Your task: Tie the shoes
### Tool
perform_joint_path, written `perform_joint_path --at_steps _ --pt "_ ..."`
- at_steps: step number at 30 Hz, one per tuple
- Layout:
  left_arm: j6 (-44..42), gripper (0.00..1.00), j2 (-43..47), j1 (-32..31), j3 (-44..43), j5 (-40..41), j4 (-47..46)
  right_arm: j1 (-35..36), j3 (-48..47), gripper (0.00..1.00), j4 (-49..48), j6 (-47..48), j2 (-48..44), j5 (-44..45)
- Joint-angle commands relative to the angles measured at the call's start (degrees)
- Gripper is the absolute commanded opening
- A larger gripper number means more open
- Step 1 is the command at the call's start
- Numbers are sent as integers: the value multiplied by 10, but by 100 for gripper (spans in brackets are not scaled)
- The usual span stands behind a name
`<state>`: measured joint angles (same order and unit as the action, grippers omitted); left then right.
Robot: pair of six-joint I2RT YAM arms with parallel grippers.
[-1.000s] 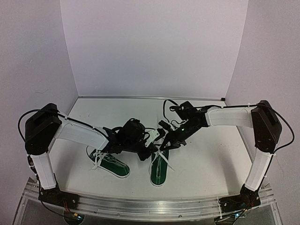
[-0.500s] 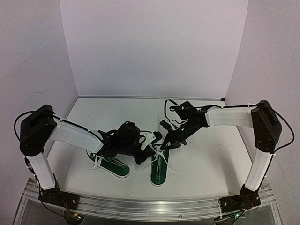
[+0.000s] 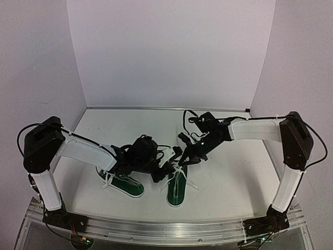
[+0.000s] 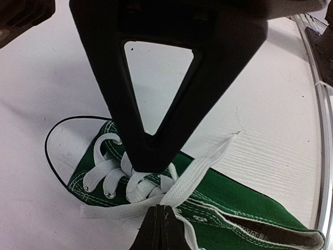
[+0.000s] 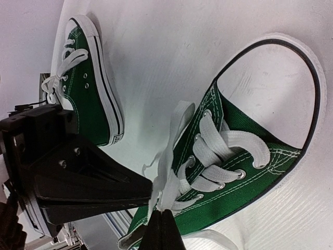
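The left tool [image 4: 158, 216] is clenched. In its own wrist view the two fingers meet at the bottom edge with only a thin line between them, nipping the flat white lace [image 4: 203, 165] where it crosses the eyelets of the centre shoe [image 4: 234, 200]. From that pinch the lace runs one way across the green canvas to a frayed-looking end on the table [image 3: 229, 177], and the other way past the shoe's side.

The right tool [image 5: 164, 224] is likewise closed, its fingers pressed together on a strand of the same lace just above the throat of the shoe. The two tools sit almost tip to tip. Each wrist view shows the other tool's fingers close in, pointing at the lacing.

The only writing is a small printed tag [image 4: 255, 235] inside the shoe's opening, seen from the left wrist, its letters too small and cropped to read. The right wrist view catches a dark mark on the white sole of the side shoe [image 5: 86, 88], and that too is illegible.

Both wrist views show the centre shoe's white toe cap [image 5: 276, 94] whole, and the right one also shows the side shoe lying on its side with its laces loose. The overhead view shows both shoes together near the front of the table, the side shoe under the left arm, and the metal rail [image 3: 171, 226] along the near edge.
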<state>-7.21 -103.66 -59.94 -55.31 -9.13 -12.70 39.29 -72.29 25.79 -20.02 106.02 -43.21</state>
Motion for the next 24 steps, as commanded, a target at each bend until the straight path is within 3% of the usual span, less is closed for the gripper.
perform_joint_path --at_steps 1,24 --pt "14 0 -20 -2 -33 -5 -28 2 3 0 -18 -2 -32 -13" --pt "47 0 -19 -2 -28 -6 -78 4 7 0 -16 0 -28 -27"
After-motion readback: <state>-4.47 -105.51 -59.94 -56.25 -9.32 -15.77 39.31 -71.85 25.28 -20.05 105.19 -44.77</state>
